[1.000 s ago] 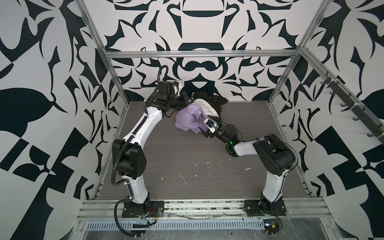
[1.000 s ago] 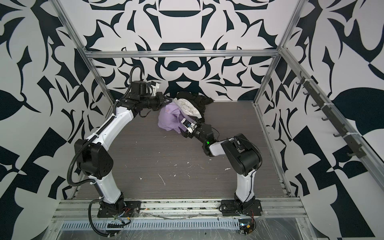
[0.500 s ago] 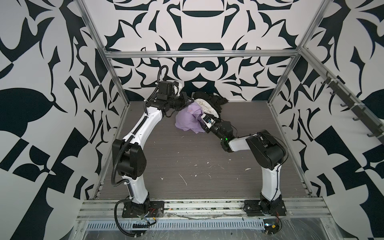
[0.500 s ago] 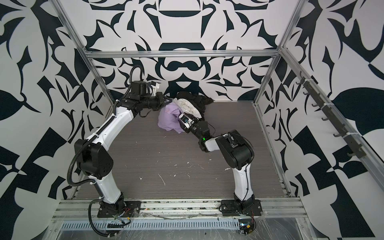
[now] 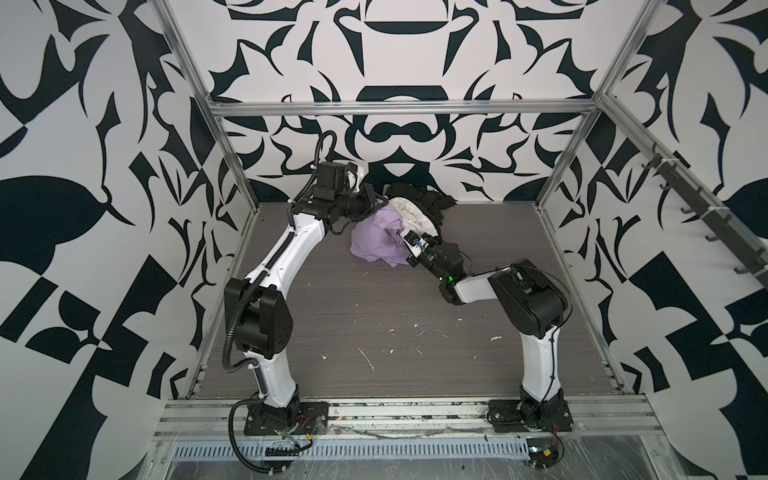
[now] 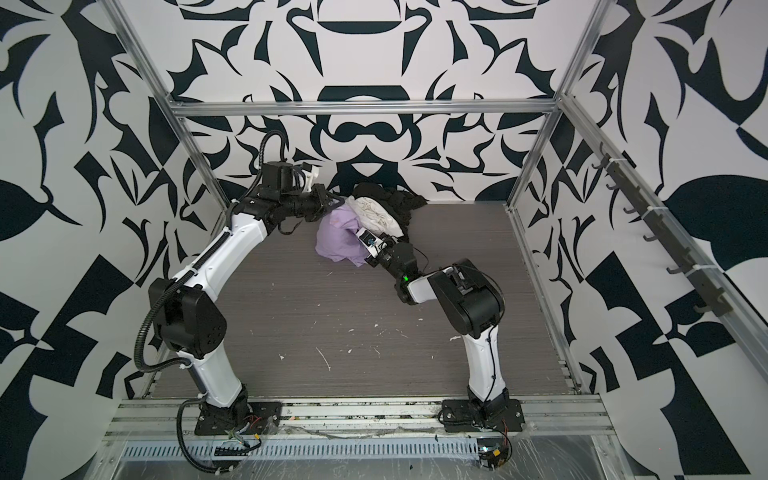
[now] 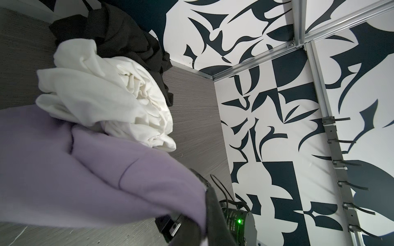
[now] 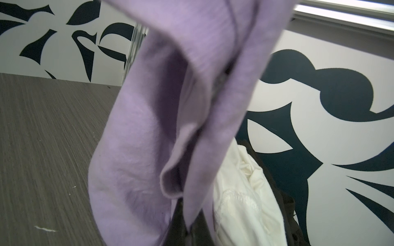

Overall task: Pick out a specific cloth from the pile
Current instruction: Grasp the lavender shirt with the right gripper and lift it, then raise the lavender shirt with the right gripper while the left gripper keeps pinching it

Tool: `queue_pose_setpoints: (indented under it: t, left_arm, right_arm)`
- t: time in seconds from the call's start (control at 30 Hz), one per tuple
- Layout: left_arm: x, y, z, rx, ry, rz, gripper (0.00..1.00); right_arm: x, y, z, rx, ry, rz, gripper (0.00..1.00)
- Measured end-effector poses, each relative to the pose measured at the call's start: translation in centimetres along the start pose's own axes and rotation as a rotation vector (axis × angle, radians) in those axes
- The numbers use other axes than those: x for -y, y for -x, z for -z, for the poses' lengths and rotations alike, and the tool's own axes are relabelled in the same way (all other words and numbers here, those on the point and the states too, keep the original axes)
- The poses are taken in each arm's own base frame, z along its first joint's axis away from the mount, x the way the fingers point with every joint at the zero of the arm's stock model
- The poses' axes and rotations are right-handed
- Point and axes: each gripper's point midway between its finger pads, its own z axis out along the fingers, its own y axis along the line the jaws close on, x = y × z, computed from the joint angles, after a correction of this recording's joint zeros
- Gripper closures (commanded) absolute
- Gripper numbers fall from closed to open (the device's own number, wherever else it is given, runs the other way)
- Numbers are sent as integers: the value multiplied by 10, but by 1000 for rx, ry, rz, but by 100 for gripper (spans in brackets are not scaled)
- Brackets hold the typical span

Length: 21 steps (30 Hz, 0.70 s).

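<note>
At the back of the bench (image 5: 374,324), in both top views, the lavender cloth (image 5: 374,243) is bunched on the near left side of the pile (image 5: 419,210). It touches the cream-white cloth (image 5: 409,212), and the black cloth (image 6: 397,199) lies behind that, against the back wall. The left fingers (image 5: 379,203) reach in from the left at the cloth's upper edge, closed narrow on a pinch of it. The right fingers (image 5: 401,235) press into its right side, their tips lost in the folds.

From the left wrist camera, the cloth spreads wide and draped, and one fold ends at a dark, blurred finger. The cream-white cloth rests against its far edge, with the black cloth beyond. The right arm's wrist (image 7: 238,221), showing a green light, sits just under the cloth's hem.

From the right wrist camera, the cloth hangs as a tall folded band from above. Its narrow end runs down between two dark fingers, which are closed tight on it. The cream-white cloth sits just beside that band, the black cloth is past it, and bare bench lies on the other side.
</note>
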Motion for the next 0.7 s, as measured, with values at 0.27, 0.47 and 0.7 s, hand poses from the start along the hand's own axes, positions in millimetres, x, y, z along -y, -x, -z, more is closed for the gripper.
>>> queue_pose_setpoints:
  t: [0.27,0.47,0.7]
  left_arm:
    - [2,2,0,7,-9,-5,99]
    - [7,5,0,15,-28,-14,99]
    - [10,6,1,18,-38,-17,99]
  right_arm:
    - [6,14,1,13,-16,4,100]
    - [16,45,5,61,-36,14,100]
    - [21,57,7,82,-49,19,100]
